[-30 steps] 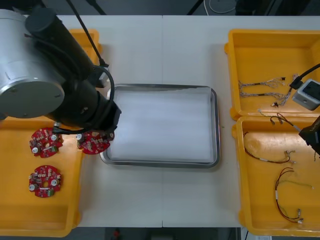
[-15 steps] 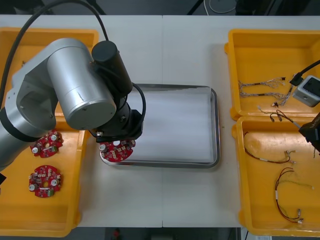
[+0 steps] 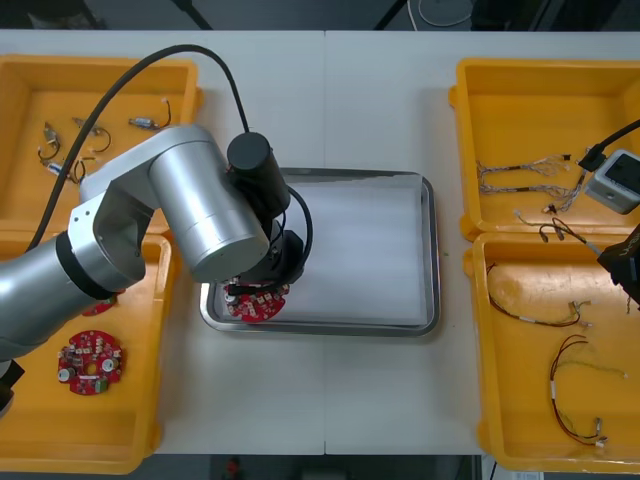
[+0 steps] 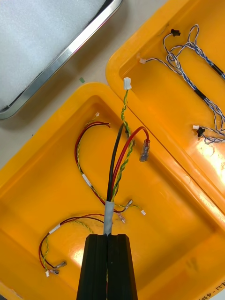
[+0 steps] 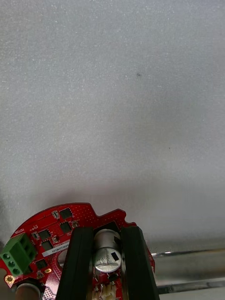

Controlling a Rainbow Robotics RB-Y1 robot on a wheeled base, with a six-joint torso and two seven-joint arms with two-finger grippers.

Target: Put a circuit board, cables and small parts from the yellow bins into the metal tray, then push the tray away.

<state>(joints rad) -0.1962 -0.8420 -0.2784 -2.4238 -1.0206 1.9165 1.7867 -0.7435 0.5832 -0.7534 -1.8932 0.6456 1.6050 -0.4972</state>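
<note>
1. Left tool (image 3: 258,292) clenched on round red circuit board (image 3: 255,306), low over lower-left corner of metal tray (image 3: 430,250); not yet released.
2. Right tool (image 4: 108,238) pinches red-black-yellow cable (image 4: 117,164) above yellow bin (image 4: 42,187).
3. Left to do: small metal parts (image 3: 146,122) at upper left, tray push.

A round red board (image 3: 255,303), held by the left gripper (image 5: 107,233), is at the white tray's (image 3: 432,250) near-left corner. Another board (image 3: 90,363) lies in the near left bin (image 3: 100,445). Cables (image 3: 575,400) lie in the right bins (image 3: 470,100), one bundle (image 4: 117,164) held by the right gripper (image 4: 108,236); small parts (image 3: 60,140) in the far left bin (image 3: 20,80).
</note>
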